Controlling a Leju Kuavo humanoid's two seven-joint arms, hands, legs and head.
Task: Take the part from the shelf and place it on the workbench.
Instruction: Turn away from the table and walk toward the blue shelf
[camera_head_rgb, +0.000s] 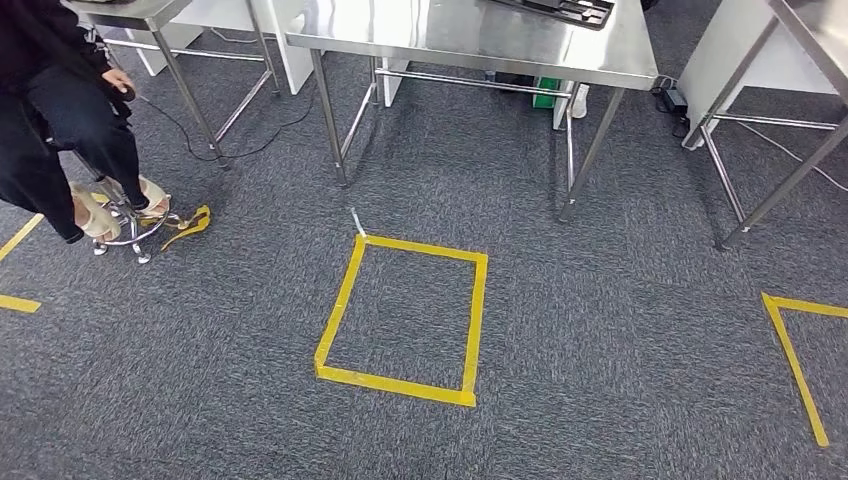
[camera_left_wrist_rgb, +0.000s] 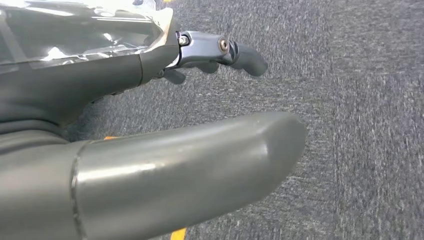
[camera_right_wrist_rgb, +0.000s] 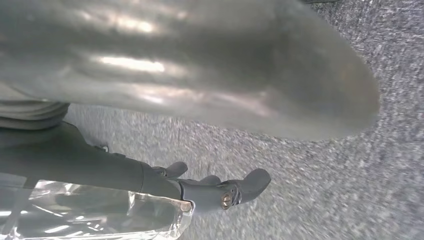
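One dark piece (camera_head_rgb: 560, 10), flat and moulded, lies on the steel table (camera_head_rgb: 470, 40) at the far side of the room, cut off by the top edge of the head view. I cannot tell whether it is the part.

The left hand (camera_left_wrist_rgb: 90, 90) holds nothing. Its thumb (camera_left_wrist_rgb: 200, 160) and fingers (camera_left_wrist_rgb: 245, 57) are apart, with bare carpet (camera_head_rgb: 600, 350) showing between them. The right hand (camera_right_wrist_rgb: 100, 165) is the same, released, with its thumb (camera_right_wrist_rgb: 225, 65) well clear of the loosely bent fingers (camera_right_wrist_rgb: 250, 182). Crinkled clear film (camera_left_wrist_rgb: 75, 35) sits on the outer side of the left fingers, away from the thumb. A like sheet (camera_right_wrist_rgb: 90, 215) sits beside the right ones. I cannot tell what it covers.

On the grey carpet before the table there is a square of yellow tape (camera_head_rgb: 338, 310). A corner of more tape (camera_head_rgb: 791, 360) lies off to the right, near the legs of a second table (camera_head_rgb: 790, 170). Under the steel table stands something green (camera_head_rgb: 545, 92).

To the left a person in dark clothes (camera_head_rgb: 60, 110) sits with feet on the ring of a stool (camera_head_rgb: 130, 225). A thin cable (camera_head_rgb: 250, 140) trails over the floor nearby.
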